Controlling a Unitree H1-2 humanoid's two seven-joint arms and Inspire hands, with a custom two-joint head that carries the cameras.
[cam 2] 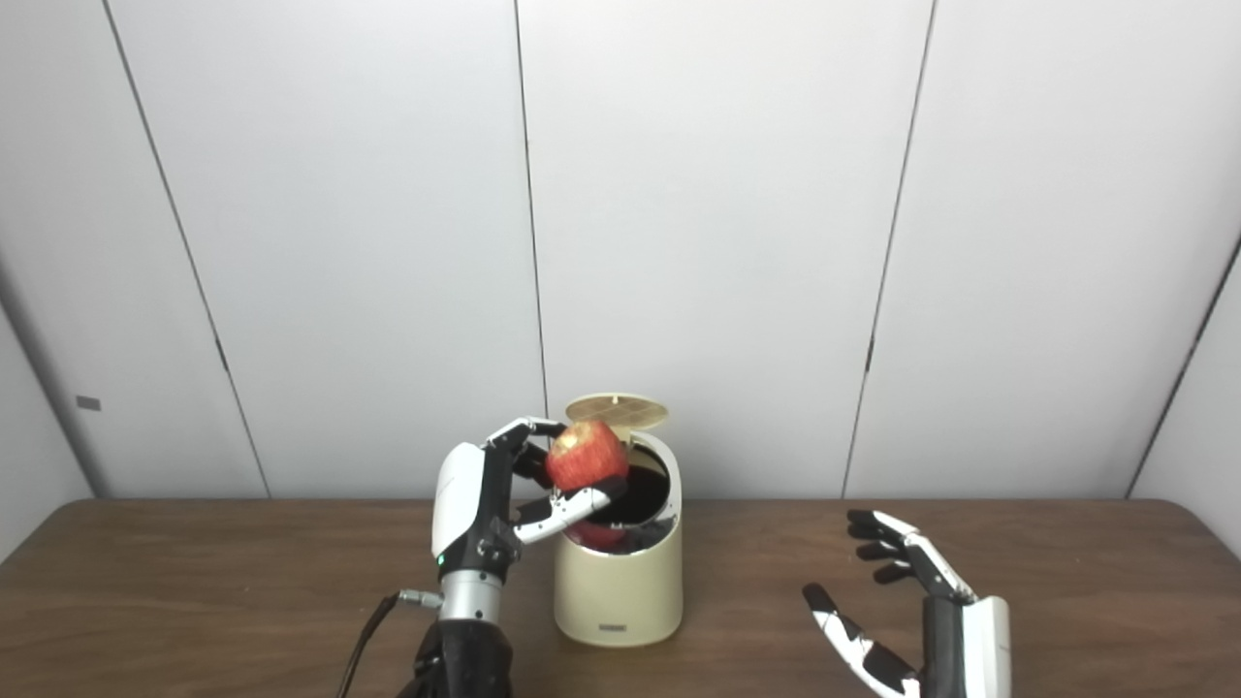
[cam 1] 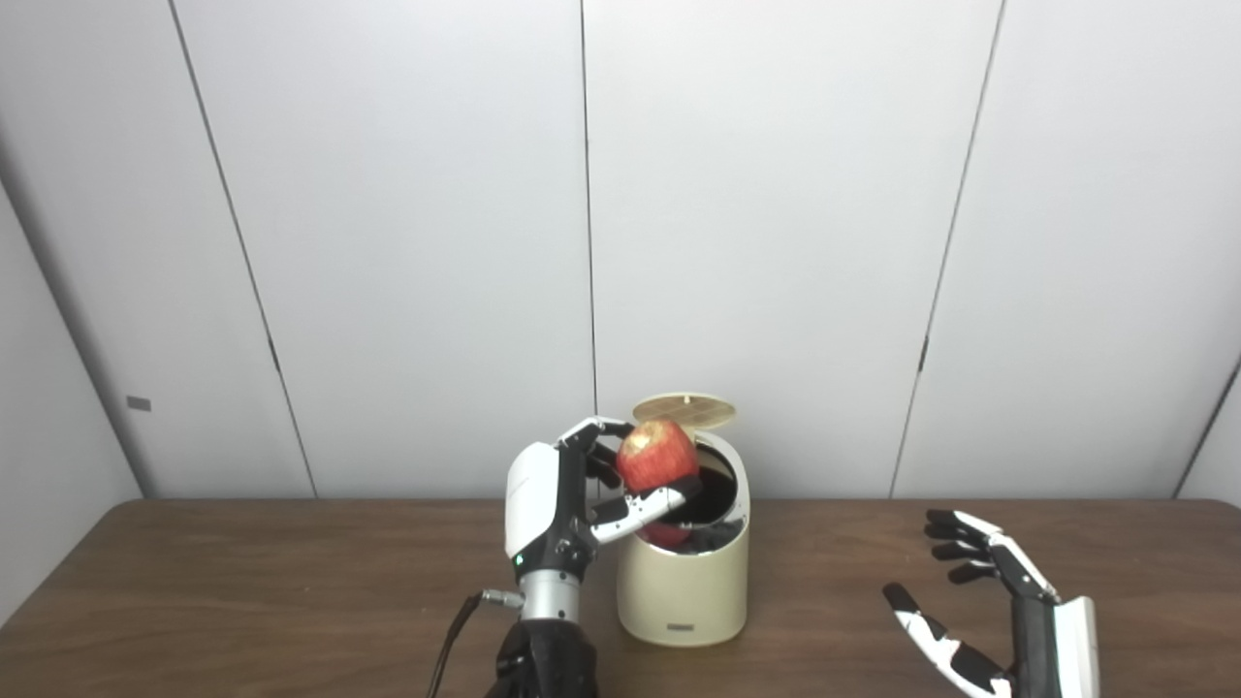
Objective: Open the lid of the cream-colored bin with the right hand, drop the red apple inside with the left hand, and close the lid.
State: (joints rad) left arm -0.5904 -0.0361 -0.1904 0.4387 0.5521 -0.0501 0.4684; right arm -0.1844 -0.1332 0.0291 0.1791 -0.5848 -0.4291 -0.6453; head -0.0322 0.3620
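Observation:
The cream-colored bin [cam 1: 684, 591] stands on the brown table, its round lid [cam 1: 684, 410] tipped up at the back and its dark inside showing. My left hand [cam 1: 572, 499] is raised beside the bin's left rim, shut on the red apple [cam 1: 657, 456]. The apple hangs over the left part of the opening, and its red reflection shows on the shiny inner rim below. My right hand [cam 1: 979, 601] is raised at the right, well away from the bin, open with fingers spread and nothing in it.
The wooden table [cam 1: 291, 582] runs across the whole width, with its back edge against a white panelled wall [cam 1: 776, 242]. A black cable [cam 1: 456, 630] trails from my left wrist toward the front edge.

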